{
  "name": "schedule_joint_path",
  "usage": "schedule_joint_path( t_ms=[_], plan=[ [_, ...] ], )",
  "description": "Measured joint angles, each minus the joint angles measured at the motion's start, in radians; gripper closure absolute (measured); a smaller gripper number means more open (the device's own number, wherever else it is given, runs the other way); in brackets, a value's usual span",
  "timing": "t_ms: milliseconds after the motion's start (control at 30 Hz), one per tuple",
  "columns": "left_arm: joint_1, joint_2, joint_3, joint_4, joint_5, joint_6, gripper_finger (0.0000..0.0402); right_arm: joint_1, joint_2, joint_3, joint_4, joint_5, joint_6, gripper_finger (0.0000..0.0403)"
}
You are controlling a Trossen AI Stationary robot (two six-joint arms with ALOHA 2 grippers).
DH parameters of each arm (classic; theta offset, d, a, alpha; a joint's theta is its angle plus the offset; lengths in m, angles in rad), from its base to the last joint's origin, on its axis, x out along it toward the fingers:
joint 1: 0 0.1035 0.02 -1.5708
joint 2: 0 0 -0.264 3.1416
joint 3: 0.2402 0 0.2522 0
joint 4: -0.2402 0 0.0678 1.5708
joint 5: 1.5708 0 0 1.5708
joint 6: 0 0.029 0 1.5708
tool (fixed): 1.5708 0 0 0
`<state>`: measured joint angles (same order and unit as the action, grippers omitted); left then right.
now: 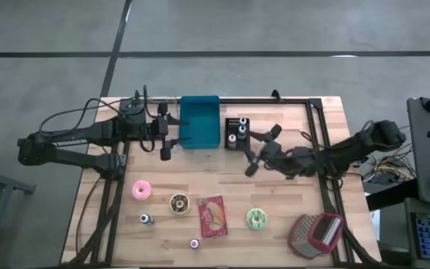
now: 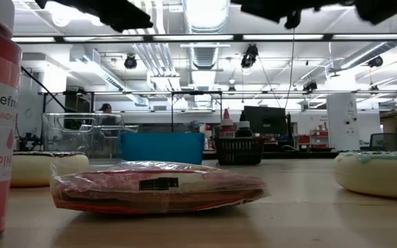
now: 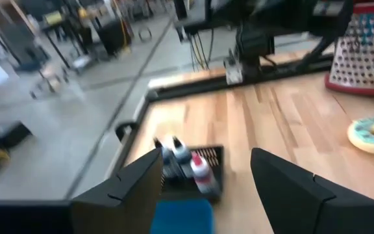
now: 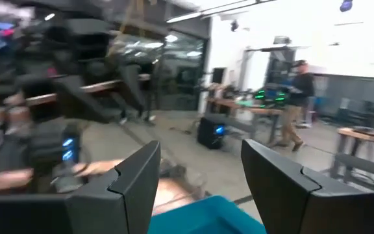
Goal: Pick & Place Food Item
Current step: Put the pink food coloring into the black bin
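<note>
Several food items lie in a row near the table's front: a pink donut (image 1: 140, 190), a chocolate donut (image 1: 178, 202), a red wrapped snack (image 1: 213, 215) (image 2: 157, 186) and a green-iced donut (image 1: 257, 218) (image 3: 372, 133). A blue bin (image 1: 199, 121) stands at the far edge. My left gripper (image 1: 169, 134) (image 3: 203, 195) hovers open at the bin's left side, high above the table. My right gripper (image 1: 260, 149) (image 4: 200, 188) hovers open right of the bin, raised and facing it. Neither has anything between its fingers.
A black tray of small bottles (image 1: 237, 133) (image 3: 187, 162) stands right of the bin, just below my right gripper. A red-rimmed basket stands at the front right. Two small bottles (image 1: 146, 219) (image 1: 194, 243) stand near the front. A person (image 4: 297, 104) stands far off in the room.
</note>
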<state>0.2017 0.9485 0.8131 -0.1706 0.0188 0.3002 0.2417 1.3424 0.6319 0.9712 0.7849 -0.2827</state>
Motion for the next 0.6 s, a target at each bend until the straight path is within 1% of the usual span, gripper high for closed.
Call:
schedule_joint_path(
  t_ms=[133, 200, 267, 333, 433, 533, 600],
  plan=[
    [-0.001, 0.000, 0.000, -0.058, 0.005, -0.069, 0.0163, 0.078, -0.110, 0.000, -0.189, 0.000, 0.097, 0.0191],
    [-0.001, 0.000, 0.008, -0.089, 0.055, -0.123, 0.0163, 0.106, -0.147, 0.000, -0.260, 0.000, 0.159, 0.0191],
    [-0.002, 0.004, 0.029, -0.153, 0.117, -0.142, 0.0163, 0.127, -0.170, 0.000, -0.316, 0.000, 0.202, 0.0191],
    [-0.008, 0.013, 0.053, -0.213, 0.149, -0.159, 0.0163, 0.138, -0.182, 0.000, -0.351, 0.000, 0.230, 0.0190],
    [-0.025, 0.045, 0.096, -0.275, 0.154, -0.186, 0.0163, 0.143, -0.182, 0.000, -0.378, 0.000, 0.256, 0.0190],
    [-0.061, 0.081, 0.130, -0.309, 0.158, -0.193, 0.0163, 0.142, -0.166, 0.000, -0.397, 0.001, 0.263, 0.0191],
    [-0.095, 0.110, 0.158, -0.337, 0.181, -0.195, 0.0163, 0.142, -0.150, 0.000, -0.397, 0.001, 0.264, 0.0191]
  ],
)
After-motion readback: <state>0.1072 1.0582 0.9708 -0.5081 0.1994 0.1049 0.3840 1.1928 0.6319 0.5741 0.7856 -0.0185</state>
